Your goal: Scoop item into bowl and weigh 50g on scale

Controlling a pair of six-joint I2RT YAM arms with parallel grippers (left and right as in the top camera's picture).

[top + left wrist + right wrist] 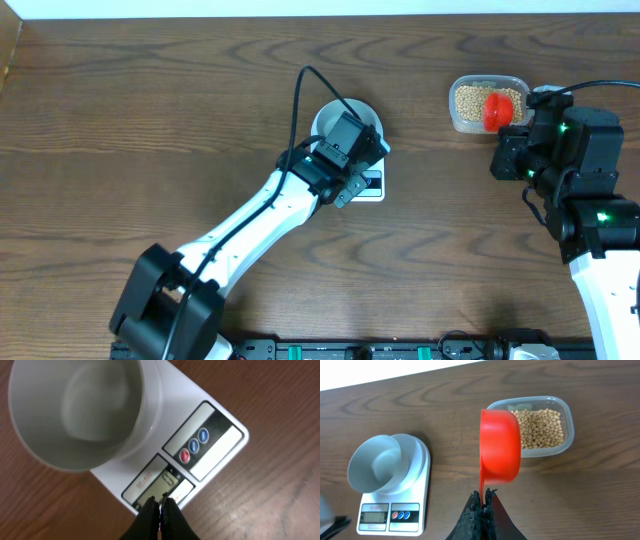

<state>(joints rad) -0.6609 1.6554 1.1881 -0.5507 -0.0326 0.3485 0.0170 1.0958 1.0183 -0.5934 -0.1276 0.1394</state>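
Where the left arm (260, 215) reaches over the middle of the surface (150, 120), the left pincer (161, 505) is clenched, fingertips pressed together with nothing between them. Its tips point down at the display end of the scale (220, 445), just beside the LCD (167, 482); whether they touch it I cannot tell. The bowl (145, 420) stands on the scale's platform just beyond that pincer, its inside bare. Toward the far right corner, the right pincer (484, 497) is clamped on the thin handle of a red scoop (500, 452), whose cup hangs over the clear tub (569, 430). The beans (540, 427) lie loose in that tub, just past the scoop and well apart from the bowl.
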